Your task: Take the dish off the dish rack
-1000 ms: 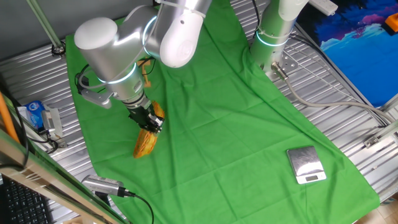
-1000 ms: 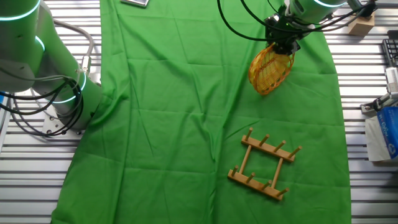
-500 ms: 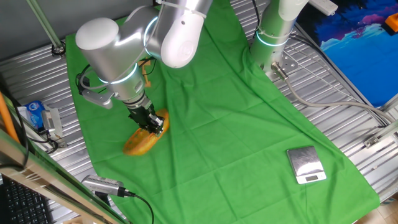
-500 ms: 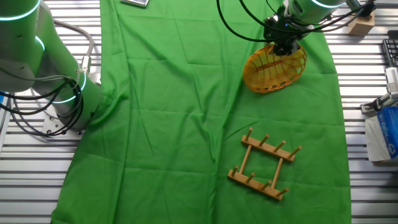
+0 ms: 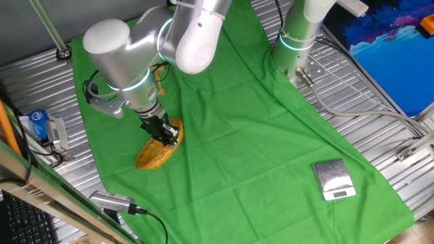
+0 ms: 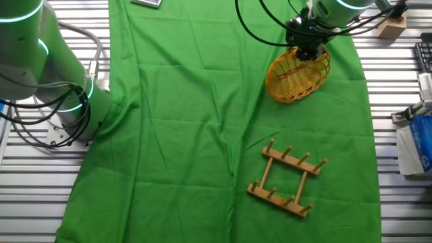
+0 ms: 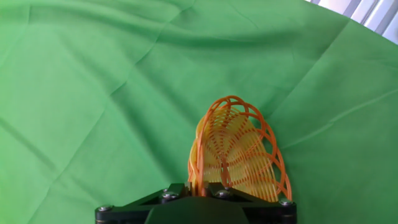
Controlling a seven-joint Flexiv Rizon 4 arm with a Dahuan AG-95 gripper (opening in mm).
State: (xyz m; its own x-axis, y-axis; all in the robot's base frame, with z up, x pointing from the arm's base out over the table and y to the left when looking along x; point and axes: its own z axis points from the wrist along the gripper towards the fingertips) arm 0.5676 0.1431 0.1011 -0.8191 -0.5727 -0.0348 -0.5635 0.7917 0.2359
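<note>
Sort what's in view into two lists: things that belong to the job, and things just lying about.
Job:
dish, held at its rim by the gripper
dish rack, standing bare on the green cloth

Lying about:
scale
blue packet
wooden block

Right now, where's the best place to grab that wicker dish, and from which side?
By its thin rim, from above. The dish is shallow and wide, so only its edge fits between the fingers; the gripper already pinches the upper rim there, well clear of the dish rack.
</note>
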